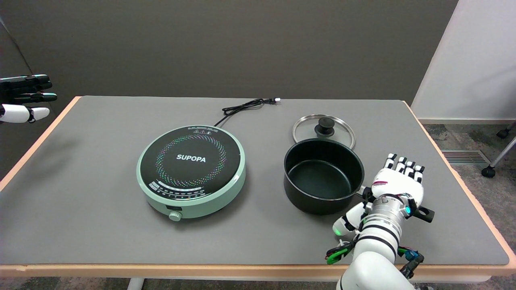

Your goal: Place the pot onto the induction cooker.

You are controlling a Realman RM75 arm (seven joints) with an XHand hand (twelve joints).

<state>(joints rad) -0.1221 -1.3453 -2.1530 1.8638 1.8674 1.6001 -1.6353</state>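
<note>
pot (322, 177): black, no lid on it, sat on the desk (80, 169) right of the middle and a bit toward the near edge. Nothing inside as far as I could see. It was not on the cooker, just beside it with a strip of bare mat between the two.

handle: the pot's black handle (423, 213) stuck out toward the near right corner, and most of it was hidden under the hand.

right hand (397, 181): sat right over that handle by the pot's right side, fingers pointing toward the far edge and lying close together, thumb down low on the near side. It was open, hadn't closed on the handle.

cooker (191, 171): round, mint green body with a black glass top, roughly mid-desk, left of the pot. Small knob (175, 216) on its near side.

writing: "SUPOPA" in white across the middle of the glass, ringed by coloured dots. There was small print and icons along the near rim of the glass too, way too tiny to read.

lid (323, 129): glass with a metal rim and a black knob, lay flat just behind the pot toward the far edge, partly hidden by the pot's rim.

cord (246, 106): black, ran from the cooker's back toward the far edge, plug lying loose on the mat.

in the way: nothing stood on the mat between pot and cooker.

left hand (24, 98): hung in the air off the far left corner.
</note>
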